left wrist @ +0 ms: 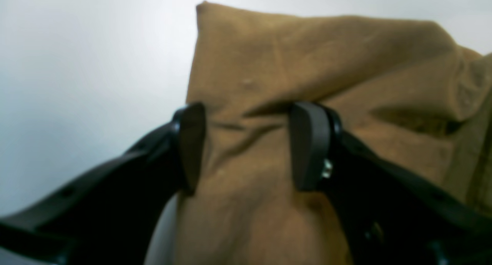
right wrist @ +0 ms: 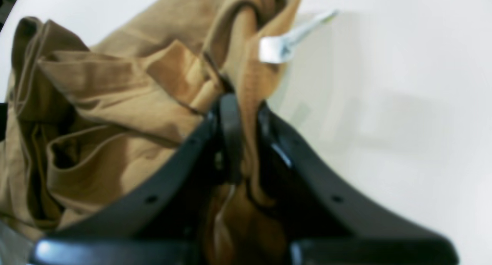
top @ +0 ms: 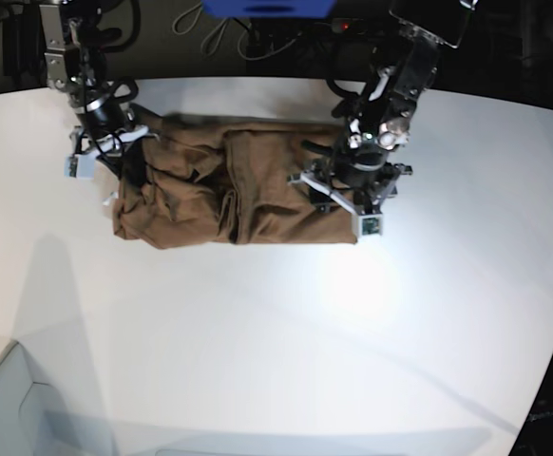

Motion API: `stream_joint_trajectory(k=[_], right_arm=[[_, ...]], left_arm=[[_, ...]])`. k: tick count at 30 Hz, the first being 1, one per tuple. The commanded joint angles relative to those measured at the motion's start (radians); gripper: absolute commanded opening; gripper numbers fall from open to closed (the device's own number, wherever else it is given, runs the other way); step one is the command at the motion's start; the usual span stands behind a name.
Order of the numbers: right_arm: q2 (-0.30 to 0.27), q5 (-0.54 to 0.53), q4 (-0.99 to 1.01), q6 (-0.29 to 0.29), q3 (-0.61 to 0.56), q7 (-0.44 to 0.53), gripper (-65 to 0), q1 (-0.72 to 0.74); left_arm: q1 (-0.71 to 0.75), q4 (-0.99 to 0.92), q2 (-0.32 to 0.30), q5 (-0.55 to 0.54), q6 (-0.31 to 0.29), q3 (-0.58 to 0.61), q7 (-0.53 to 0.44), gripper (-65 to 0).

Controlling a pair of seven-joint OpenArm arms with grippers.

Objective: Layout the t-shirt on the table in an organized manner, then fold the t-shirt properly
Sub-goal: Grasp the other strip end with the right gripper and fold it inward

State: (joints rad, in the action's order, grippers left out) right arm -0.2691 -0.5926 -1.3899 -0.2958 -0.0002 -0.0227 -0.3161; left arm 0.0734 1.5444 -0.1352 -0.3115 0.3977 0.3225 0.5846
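Right tool (right wrist: pixel 246 115) pinched tight on a fold of the brown t-shirt (top: pixel 229 190), left tool (left wrist: pixel 250 145) half open over the shirt's other end, shirt bunched near the white tabletop's (top: pixel 276 342) far edge

You see a plain brown shirt (top: pixel 219 195) with no print, its tan tone even across the cloth and darker only in the creases. In the right wrist view the folds go from light golden brown to deep shadowed brown, and a small white tag (right wrist: pixel 282 45) stands out against it. The table (top: pixel 286 332) is plain white, smooth and unpatterned, shading to pale grey where shadows fall. Both grippers are black: the left gripper (left wrist: pixel 248 145) has matte black fingers, and the right gripper (right wrist: pixel 246 134) is glossy black. Behind the table the background is dark, with a blue object (top: pixel 269 8) at the top edge.
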Motion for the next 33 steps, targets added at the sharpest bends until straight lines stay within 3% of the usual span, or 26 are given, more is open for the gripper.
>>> stream_joint_trajectory(k=[1, 6, 12, 24, 28, 33], right_arm=[[-0.009, -0.005, -0.052, -0.016, 0.002, 0.022, -65.0, 0.004], [-0.011, -0.005, -0.225, -0.016, 0.002, 0.017, -65.0, -0.005], [-0.008, -0.003, -0.401, -0.016, -0.007, 0.014, -65.0, -0.048], [-0.009, 0.001, -0.443, -0.015, -0.200, 0.014, -65.0, -0.042], [-0.003, 0.153, -0.380, -0.010, -0.311, 0.014, -65.0, 0.028], [0.081, 0.294, -0.289, -0.010, -0.352, 0.014, -65.0, 0.070]], left_arm=[[-0.002, 0.032, 0.003, -0.010, 0.008, -0.003, 0.010, -30.8], [0.019, 0.124, -0.007, -0.010, 0.008, -0.004, 0.011, -30.8], [0.013, 0.090, -0.019, -0.008, 0.008, -0.004, 0.011, -30.8], [0.012, 0.024, -0.011, -0.007, 0.008, -0.004, 0.010, -30.8], [0.015, 0.035, -0.013, -0.007, 0.008, -0.004, 0.010, -30.8], [0.026, 0.083, -0.019, -0.008, 0.010, -0.004, 0.013, -30.8]])
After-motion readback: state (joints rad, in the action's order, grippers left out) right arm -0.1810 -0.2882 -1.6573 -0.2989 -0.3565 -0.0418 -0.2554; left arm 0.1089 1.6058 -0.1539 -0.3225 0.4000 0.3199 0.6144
